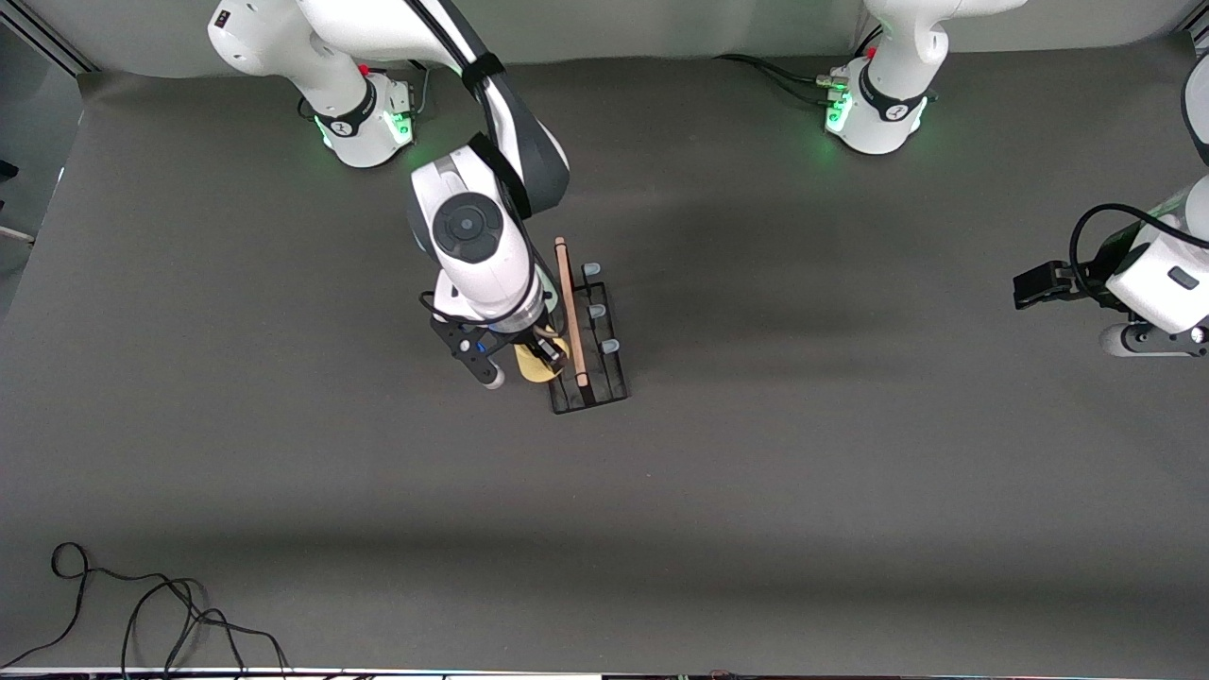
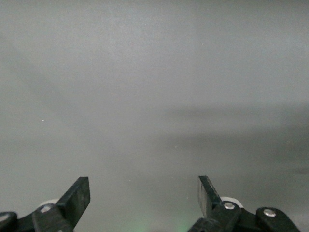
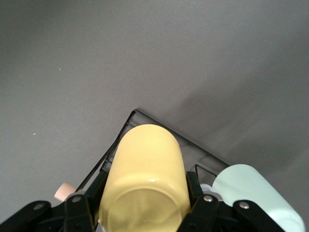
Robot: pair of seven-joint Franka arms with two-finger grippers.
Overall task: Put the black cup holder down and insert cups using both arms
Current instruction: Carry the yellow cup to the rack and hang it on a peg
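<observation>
The black cup holder (image 1: 592,400) stands mid-table with its wooden rod handle (image 1: 570,312) on top. Three grey-tipped pegs (image 1: 597,310) on the side toward the left arm's end are bare. My right gripper (image 1: 536,361) is shut on the yellow cup (image 1: 531,370) and holds it tilted over the holder's end nearest the front camera. In the right wrist view the yellow cup (image 3: 145,179) sits between the fingers (image 3: 195,186) over the rack (image 3: 203,150). A pale green cup (image 3: 256,193) sits on the rack beside it. The light blue cup is hidden. My left gripper (image 1: 1143,338) waits open and empty (image 2: 144,193).
A loose black cable (image 1: 142,614) lies near the table's front edge at the right arm's end. The two green-lit arm bases (image 1: 373,123) (image 1: 874,118) stand along the back edge.
</observation>
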